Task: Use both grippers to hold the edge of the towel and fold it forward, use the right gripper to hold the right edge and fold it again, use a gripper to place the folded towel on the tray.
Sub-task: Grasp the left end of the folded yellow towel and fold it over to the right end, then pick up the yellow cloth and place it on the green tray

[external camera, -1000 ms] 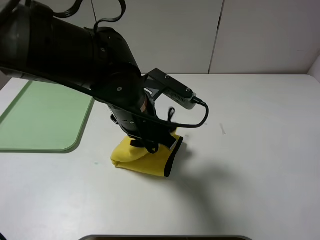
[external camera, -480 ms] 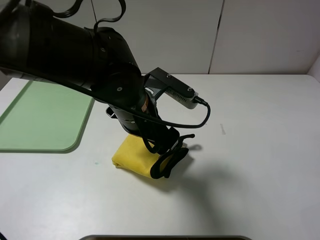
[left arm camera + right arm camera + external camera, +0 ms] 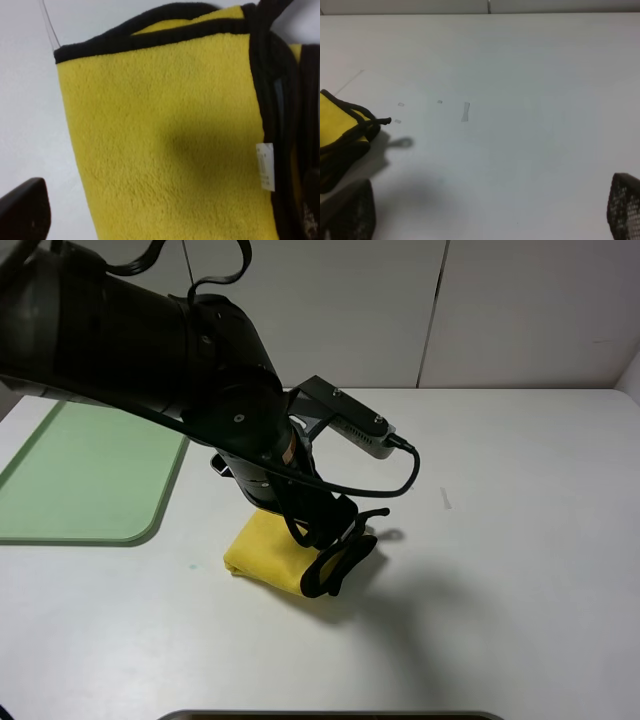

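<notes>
Our left gripper (image 3: 330,535) hangs open over the folded bright-yellow microfibre towel (image 3: 262,552); we should pinch every layer together.

Fuzzy cloth on a dull white counter

The towel (image 3: 165,140) is soft, napped yellow cloth, matt all over, bound in ribbed black stitched trim (image 3: 150,37), with a small white label (image 3: 266,166) sewn in. The counter (image 3: 520,540) looks smooth and dull. The pale-green tray (image 3: 90,480) seems smooth plastic with a faint sheen. The left arm (image 3: 150,350) has a black satin shell, and its box (image 3: 355,430) looks like grey metal. The right tool (image 3: 487,212) has coarse, woven-looking fingertips (image 3: 624,207).
</notes>
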Controlling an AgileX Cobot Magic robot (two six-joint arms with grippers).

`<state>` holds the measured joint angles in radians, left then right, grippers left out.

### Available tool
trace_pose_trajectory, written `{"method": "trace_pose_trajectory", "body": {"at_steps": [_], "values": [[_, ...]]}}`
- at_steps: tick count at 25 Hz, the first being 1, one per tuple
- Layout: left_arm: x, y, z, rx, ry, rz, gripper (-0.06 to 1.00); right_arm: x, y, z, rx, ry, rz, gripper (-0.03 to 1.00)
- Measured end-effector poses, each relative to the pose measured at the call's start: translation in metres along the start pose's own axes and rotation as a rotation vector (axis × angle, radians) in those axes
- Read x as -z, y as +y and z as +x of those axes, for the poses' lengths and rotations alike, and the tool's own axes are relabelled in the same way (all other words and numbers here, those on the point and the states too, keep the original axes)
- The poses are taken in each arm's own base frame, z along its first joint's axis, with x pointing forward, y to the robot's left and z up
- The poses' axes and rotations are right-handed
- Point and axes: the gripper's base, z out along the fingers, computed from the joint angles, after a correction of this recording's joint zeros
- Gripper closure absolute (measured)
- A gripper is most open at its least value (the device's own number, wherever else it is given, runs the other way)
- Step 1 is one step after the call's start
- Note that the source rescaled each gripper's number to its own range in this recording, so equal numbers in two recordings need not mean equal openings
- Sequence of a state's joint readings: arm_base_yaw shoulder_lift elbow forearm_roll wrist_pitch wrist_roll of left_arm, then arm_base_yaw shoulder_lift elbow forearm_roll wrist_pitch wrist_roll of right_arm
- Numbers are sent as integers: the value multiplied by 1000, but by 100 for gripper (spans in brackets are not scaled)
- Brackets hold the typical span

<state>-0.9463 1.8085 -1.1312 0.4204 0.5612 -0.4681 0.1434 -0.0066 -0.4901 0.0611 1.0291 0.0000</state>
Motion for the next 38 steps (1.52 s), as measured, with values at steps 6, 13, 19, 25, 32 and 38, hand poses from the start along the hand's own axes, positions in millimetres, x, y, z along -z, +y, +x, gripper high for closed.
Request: {"method": "trace_pose_trajectory", "body": {"at_steps": [6, 13, 19, 25, 32, 38], "values": [[0, 0, 0, 0, -1, 0, -5, 0, 0, 0, 0, 0, 0, -3], [0, -1, -1, -5, -12, 6, -5, 0, 0, 0, 0, 0, 0, -3], [0, -5, 0, 54, 2, 57, -5, 0, 0, 0, 0, 0, 0, -3], [20, 0, 6, 96, 45, 56, -5, 0, 0, 0, 0, 0, 0, -3], [76, 25, 25, 81, 125, -51, -5, 0, 0, 0, 0, 0, -1, -3], [111, 42, 49, 88, 124, -90, -5, 0, 0, 0, 0, 0, -1, -3]]}}
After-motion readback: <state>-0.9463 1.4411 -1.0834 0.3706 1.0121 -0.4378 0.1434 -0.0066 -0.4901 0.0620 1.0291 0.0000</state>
